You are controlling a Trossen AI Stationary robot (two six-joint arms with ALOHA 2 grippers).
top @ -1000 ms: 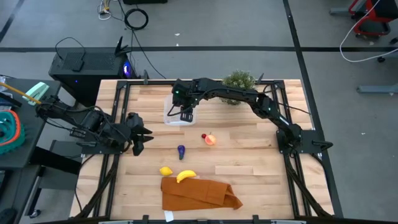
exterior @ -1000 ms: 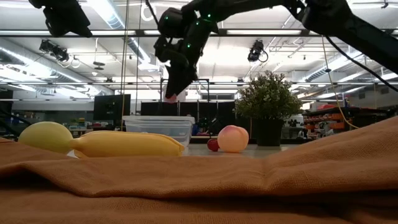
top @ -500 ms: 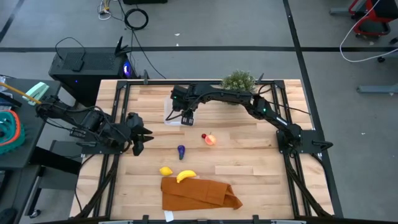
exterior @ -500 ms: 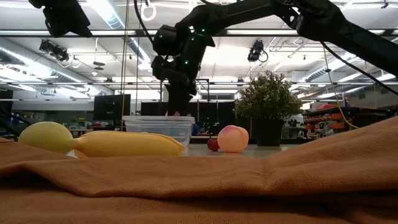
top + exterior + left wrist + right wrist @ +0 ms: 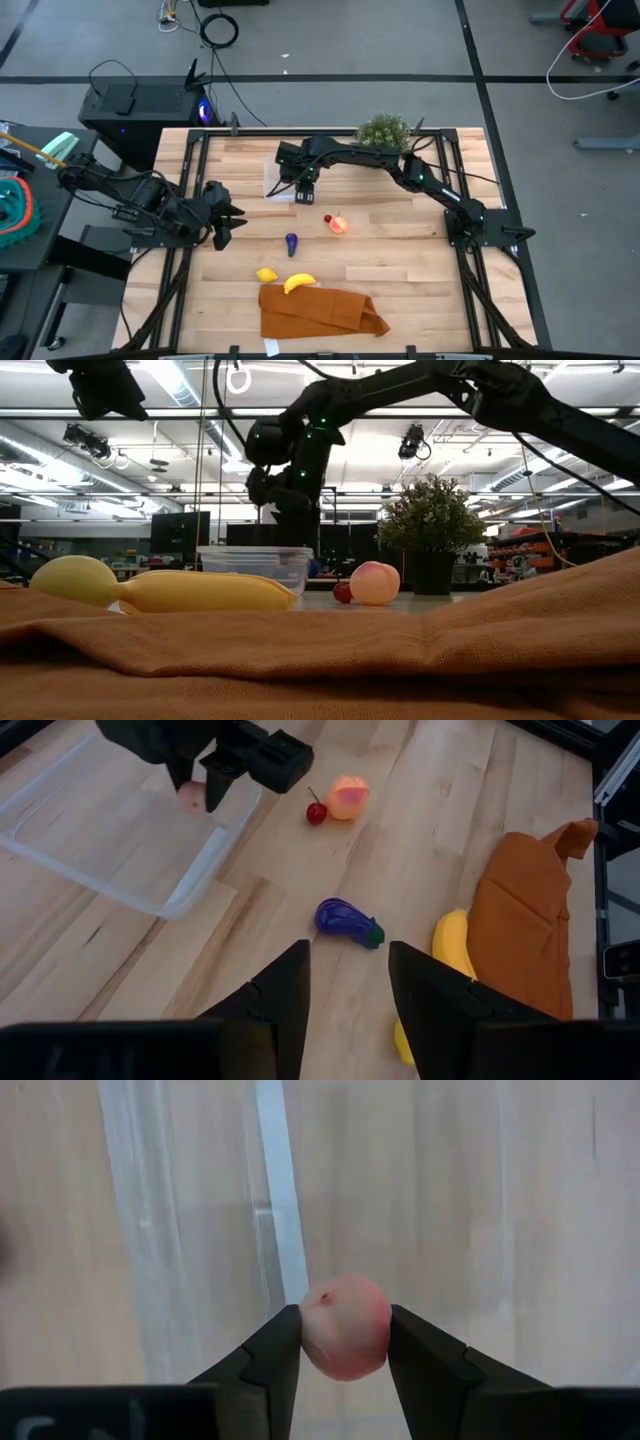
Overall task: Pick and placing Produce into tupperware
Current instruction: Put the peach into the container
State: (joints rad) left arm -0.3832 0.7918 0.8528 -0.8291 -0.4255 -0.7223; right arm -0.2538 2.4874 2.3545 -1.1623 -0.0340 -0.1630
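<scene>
1. Over the worktop [image 5: 400, 260], the right arm has been lowered in the last second, so its right hand [image 5: 195, 782] now sits down inside the tupperware [image 5: 150, 895].
2. Between its fingers a small pink fruit [image 5: 345, 1325] is held; release seems imminent.
3. Beside that hand, outside the container, the peach [image 5: 339, 224], eggplant [image 5: 347, 920], banana [image 5: 298, 283] and lemon [image 5: 266, 274] remain.
4. Well apart, the left hand [image 5: 224, 222] waits with fingers spread.

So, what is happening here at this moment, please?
The right gripper is shut on a small pink fruit and holds it low over the clear tupperware. The left gripper waits open at the table's left edge. The peach, eggplant, lemon and banana lie on the table.
</scene>
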